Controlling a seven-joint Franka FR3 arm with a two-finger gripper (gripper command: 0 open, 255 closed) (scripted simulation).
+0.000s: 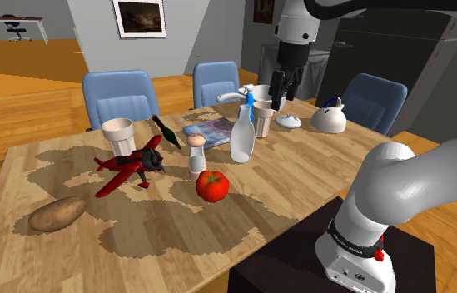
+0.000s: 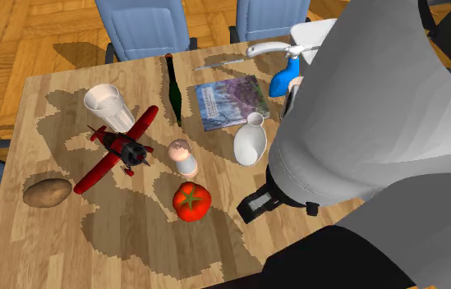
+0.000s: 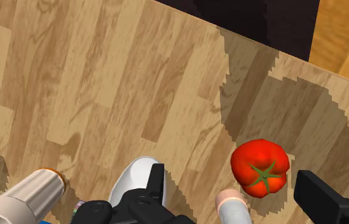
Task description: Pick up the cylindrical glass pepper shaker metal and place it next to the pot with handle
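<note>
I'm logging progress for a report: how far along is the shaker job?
Nothing is done yet: the pepper shaker stands by the tomato, apart from the pot. In hand: the open gripper hangs to the right of the shaker, holding nothing. Left: grasp, lift, set it beside the pot.
</note>
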